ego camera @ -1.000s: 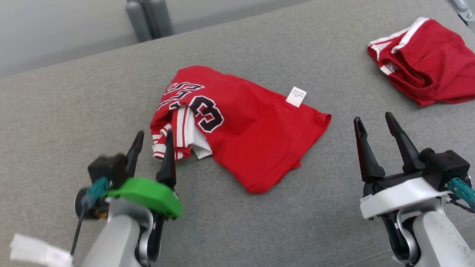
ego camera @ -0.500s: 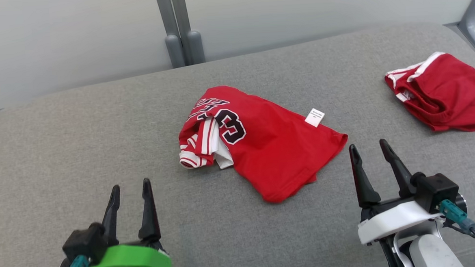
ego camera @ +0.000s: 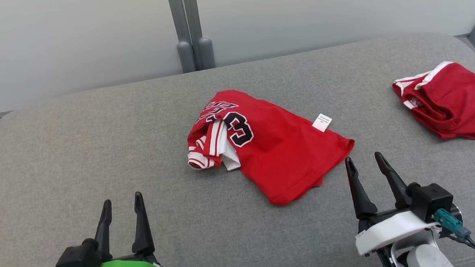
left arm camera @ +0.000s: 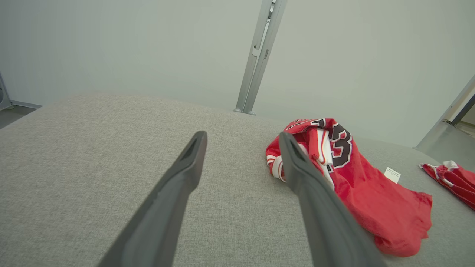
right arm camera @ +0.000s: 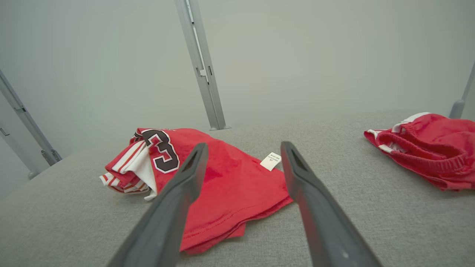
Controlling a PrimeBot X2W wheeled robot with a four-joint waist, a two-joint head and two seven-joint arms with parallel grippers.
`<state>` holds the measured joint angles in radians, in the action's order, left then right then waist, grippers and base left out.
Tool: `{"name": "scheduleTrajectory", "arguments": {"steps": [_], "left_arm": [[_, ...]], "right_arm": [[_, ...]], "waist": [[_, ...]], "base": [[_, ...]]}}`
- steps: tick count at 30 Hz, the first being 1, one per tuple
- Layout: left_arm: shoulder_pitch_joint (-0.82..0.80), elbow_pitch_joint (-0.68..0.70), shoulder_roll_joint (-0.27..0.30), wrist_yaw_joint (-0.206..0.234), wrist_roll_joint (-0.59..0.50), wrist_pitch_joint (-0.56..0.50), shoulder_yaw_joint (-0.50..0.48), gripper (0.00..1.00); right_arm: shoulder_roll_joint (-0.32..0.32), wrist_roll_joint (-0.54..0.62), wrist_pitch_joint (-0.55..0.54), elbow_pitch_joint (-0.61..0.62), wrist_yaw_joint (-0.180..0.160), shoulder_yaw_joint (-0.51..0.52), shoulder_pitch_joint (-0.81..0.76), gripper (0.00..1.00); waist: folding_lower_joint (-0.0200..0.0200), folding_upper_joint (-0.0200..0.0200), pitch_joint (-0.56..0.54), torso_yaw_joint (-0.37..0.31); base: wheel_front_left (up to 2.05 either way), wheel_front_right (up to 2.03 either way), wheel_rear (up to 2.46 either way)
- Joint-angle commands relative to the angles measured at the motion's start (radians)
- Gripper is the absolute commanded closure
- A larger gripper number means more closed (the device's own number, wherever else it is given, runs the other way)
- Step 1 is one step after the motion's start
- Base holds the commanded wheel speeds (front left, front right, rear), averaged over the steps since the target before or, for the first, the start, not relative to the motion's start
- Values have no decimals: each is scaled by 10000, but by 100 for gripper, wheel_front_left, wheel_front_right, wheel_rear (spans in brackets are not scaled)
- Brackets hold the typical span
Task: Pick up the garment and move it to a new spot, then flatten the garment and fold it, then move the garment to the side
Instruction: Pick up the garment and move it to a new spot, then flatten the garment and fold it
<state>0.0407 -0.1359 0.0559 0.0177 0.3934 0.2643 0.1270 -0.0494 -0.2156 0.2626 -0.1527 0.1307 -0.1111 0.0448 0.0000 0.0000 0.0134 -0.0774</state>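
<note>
A red jersey (ego camera: 279,147) with a black number and white-striped trim lies crumpled in the middle of the grey padded surface (ego camera: 100,149), a white label (ego camera: 322,123) showing on its far side. It also appears as the jersey (left arm camera: 374,200) and the jersey (right arm camera: 226,181) in the wrist views. My left gripper (ego camera: 122,201) stands open at the lower left, well short of the cloth. My right gripper (ego camera: 363,161) stands open at the lower right, just beside the jersey's right corner, nothing between its fingers.
A second red garment (ego camera: 447,102) with white trim, seen also as the red garment (right arm camera: 426,148), lies bunched at the far right. A grey post (ego camera: 189,30) rises behind the surface against a pale wall. Bare grey padding spreads to the left and front.
My left gripper has drawn back from the jersey's striped edge to the lower left. The camera has tilted, shifting the whole scene down and right. The jersey lies as before.
</note>
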Motion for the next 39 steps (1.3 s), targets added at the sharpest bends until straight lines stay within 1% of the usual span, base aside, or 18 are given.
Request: {"name": "scheduleTrajectory", "arguments": {"steps": [1,18,24,32,34,36,39], "left_arm": [[119,-34,2,-24,-48,-3,-67,0],[207,-153,-48,-106,-110,-3,20,0],[197,-124,-46,-49,-19,-3,200,0],[-34,79,-45,-13,-1,-3,430,0],[-115,144,-45,-4,6,-3,478,0],[-177,181,-45,-10,22,-3,525,0],[-345,178,-44,-9,60,-3,565,0]], "right_arm": [[-20,26,30,-33,-1,-8,-39,0],[-19,204,31,-110,-1,195,-186,0],[-20,407,31,-220,0,425,-153,0],[-20,829,29,-629,-1,686,347,0],[-16,923,25,-861,-1,575,514,0],[-8,1006,-56,-1142,0,242,642,0],[-28,926,-302,-1809,-1,-790,872,0]], "waist": [[0,0,-1,-3],[0,0,-138,95],[0,0,-43,324],[0,0,396,728],[0,0,541,843],[0,0,685,974],[0,0,964,1257]], "base": [[0,0,0],[0,0,0],[0,0,0],[0,0,0],[0,0,0],[0,0,0],[0,0,0]]}}
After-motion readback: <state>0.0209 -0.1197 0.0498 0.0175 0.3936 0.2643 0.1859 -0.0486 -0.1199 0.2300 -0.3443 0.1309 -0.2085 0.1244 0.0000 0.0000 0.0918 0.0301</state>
